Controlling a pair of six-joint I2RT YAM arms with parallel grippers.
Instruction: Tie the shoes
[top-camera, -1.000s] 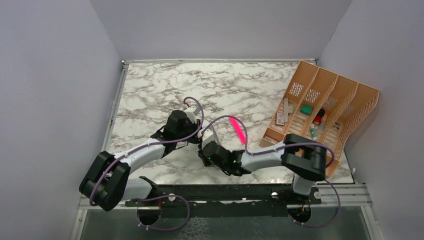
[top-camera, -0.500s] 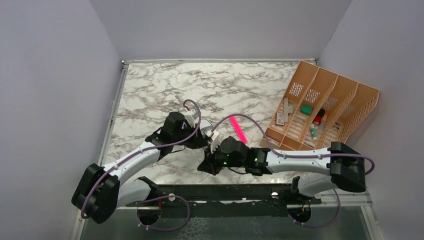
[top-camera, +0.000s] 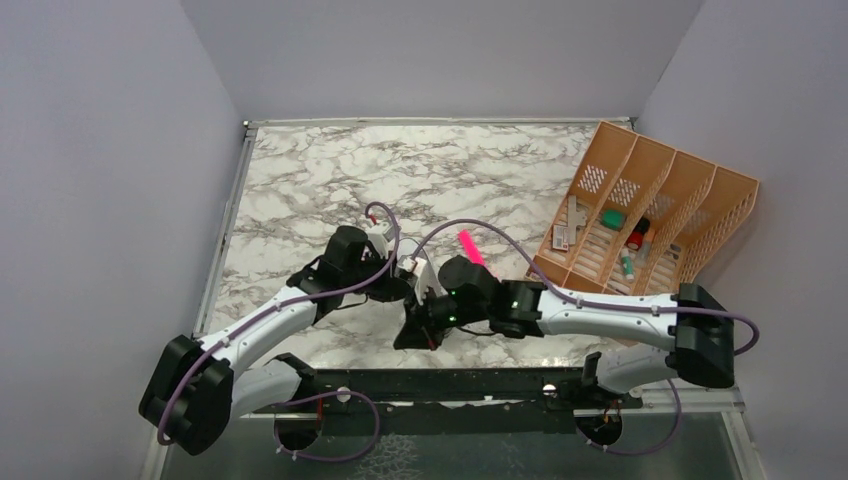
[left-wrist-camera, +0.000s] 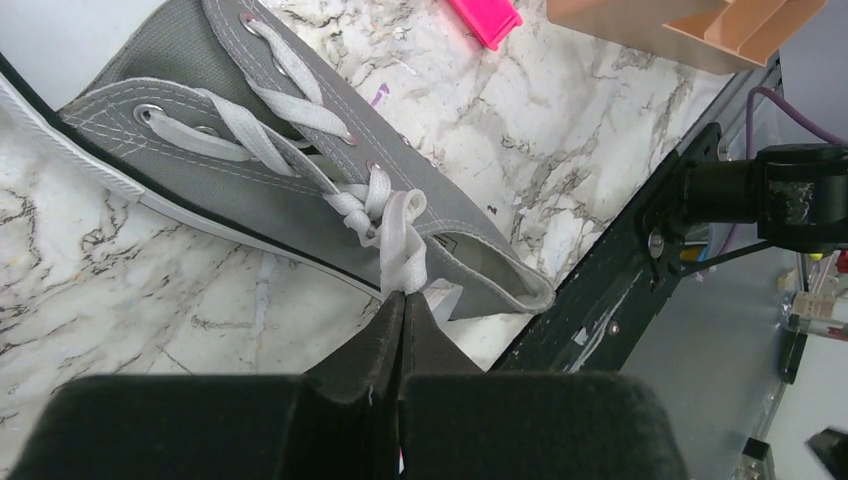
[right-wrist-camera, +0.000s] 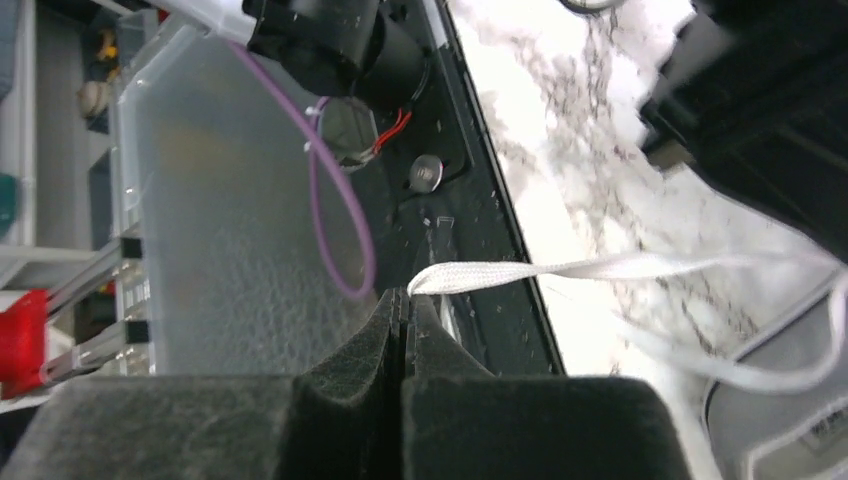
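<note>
On your marble counter (top-camera: 320, 170), near its front edge, the grey sneaker (left-wrist-camera: 220, 195) lies between both arms. Your left end effector (left-wrist-camera: 402, 300) pinches a white lace loop (left-wrist-camera: 402, 245); your right end effector (right-wrist-camera: 403, 297) clamps a lace end (right-wrist-camera: 500, 270).

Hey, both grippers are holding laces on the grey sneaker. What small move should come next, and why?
Probably a slight outward pull by both arms to cinch the knot. The left gripper has its jaws shut on a white lace beside that loose-looking knot on the sneaker; the right gripper pinches another lace stretch leading back to it.
</note>
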